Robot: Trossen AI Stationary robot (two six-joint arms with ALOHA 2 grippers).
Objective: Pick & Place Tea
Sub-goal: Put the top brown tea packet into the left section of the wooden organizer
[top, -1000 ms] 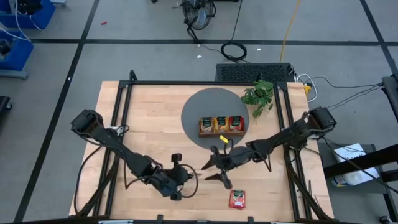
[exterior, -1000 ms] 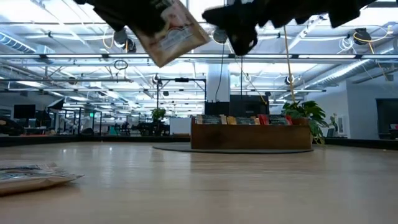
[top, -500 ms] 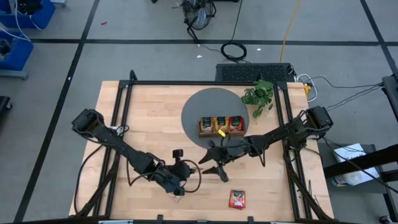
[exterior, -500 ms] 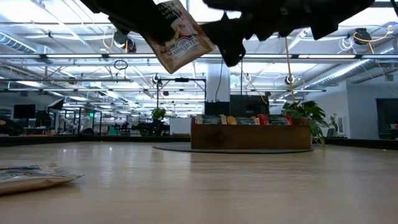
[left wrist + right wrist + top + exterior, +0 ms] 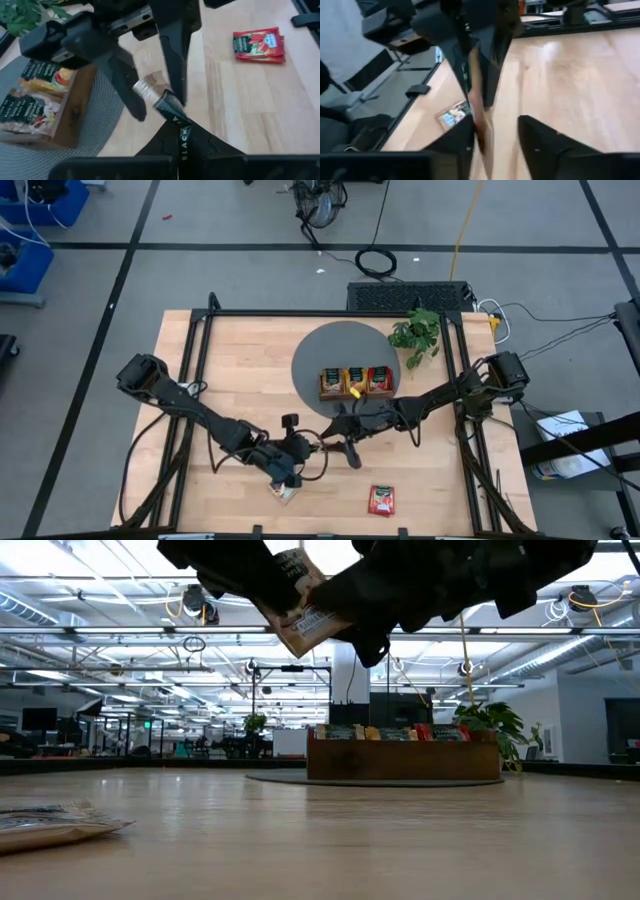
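Wooden counter (image 5: 250, 370) carried a round grey mat (image 5: 320, 350) with a wooden tray (image 5: 355, 392) of tea sachets, a green plant (image 5: 418, 332) beside it, and a red sachet (image 5: 381, 499) lying flat near the front edge. Left claw (image 5: 300, 448) was clamped on a beige sachet (image 5: 305, 605) raised above the counter, with the right claw (image 5: 338, 442) parted around that sachet's far end, one finger (image 5: 175, 45) on each side. Whether the right fingers touched it could not be told; another sachet (image 5: 284, 491) lay below the left arm.
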